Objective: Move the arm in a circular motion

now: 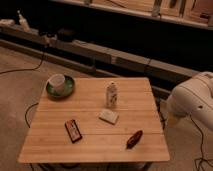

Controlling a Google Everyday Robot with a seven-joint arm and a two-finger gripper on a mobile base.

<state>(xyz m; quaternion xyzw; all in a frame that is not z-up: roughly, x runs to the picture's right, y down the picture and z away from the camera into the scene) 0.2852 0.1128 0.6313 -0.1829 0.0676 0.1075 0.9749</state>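
Note:
The white glossy arm [194, 100] shows at the right edge of the camera view, beside the right side of the wooden table [90, 145]. Its thick rounded segment hangs just off the table's right edge, well above table height. The gripper is the yellowish tip [172, 120] under that segment, pointing down toward the floor by the table's right edge. It touches none of the objects on the table. The rest of the arm runs out of view at the right.
On the table stand a white cup on a green plate [60, 85], a small white bottle [112, 94], a pale block [109, 117], a dark bar [73, 131] and a reddish object [134, 139]. Cables lie on the floor [30, 67]. A long low ledge [125, 60] runs behind.

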